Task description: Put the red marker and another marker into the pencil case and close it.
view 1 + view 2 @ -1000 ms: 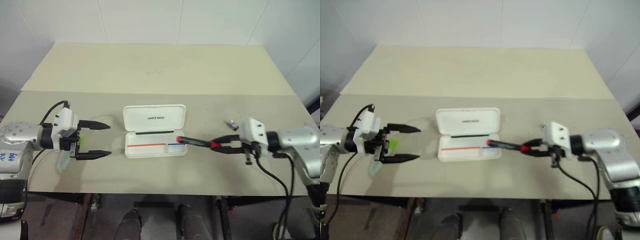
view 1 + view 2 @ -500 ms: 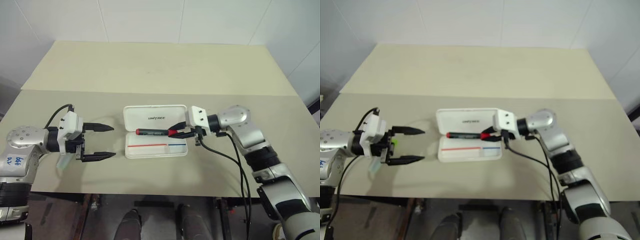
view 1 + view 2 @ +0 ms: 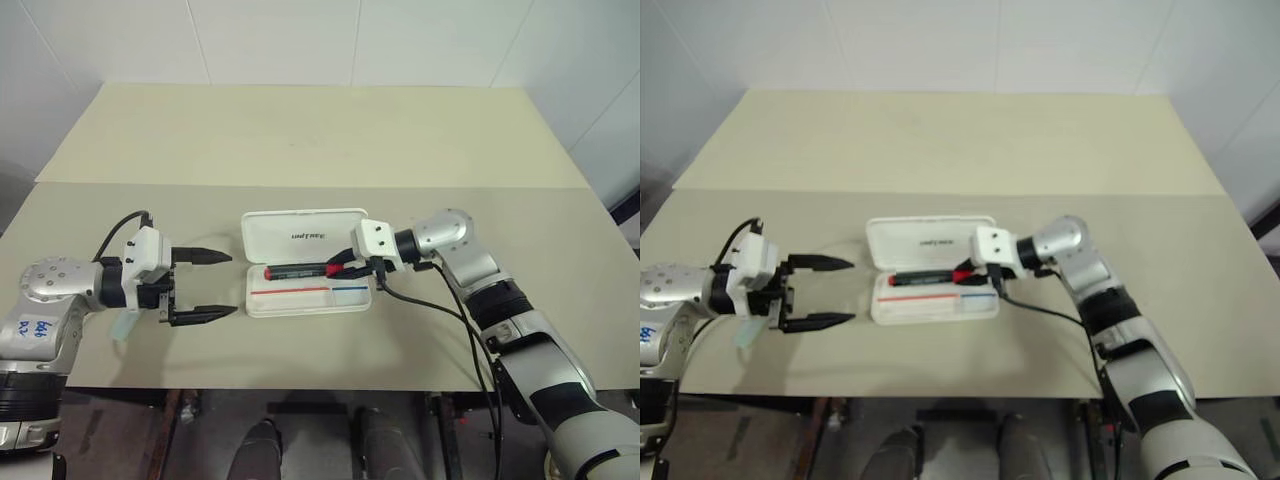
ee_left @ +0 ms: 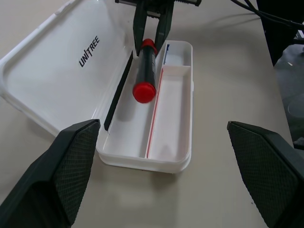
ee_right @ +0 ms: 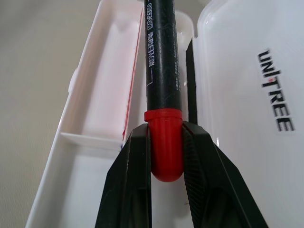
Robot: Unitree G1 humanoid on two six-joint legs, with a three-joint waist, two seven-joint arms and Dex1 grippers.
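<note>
1. We see the pencil case (image 3: 305, 262) lying open on the table (image 3: 300, 140), lid laid flat on the far side with its "UNITREE" lettering up, tray on the near side.
2. The right gripper (image 3: 343, 268) has its two black fingers (image 5: 135, 180) clamped on the red cap of the red marker (image 3: 300, 270); the cap sits squeezed between the jaws, the dark barrel running straight out ahead of them.
3. The marker is held over the tray's compartment next to the hinge, alongside the red-and-blue line. We cannot tell whether its barrel touches the tray floor.
4. The left gripper (image 3: 214, 284) has its jaws spread wide with nothing between them; the case lies ahead of the tips, apart from them.
5. Another marker (image 3: 124, 325), pale with a green cap, lies on the table behind the left jaws, largely hidden by that gripper's body.
</note>
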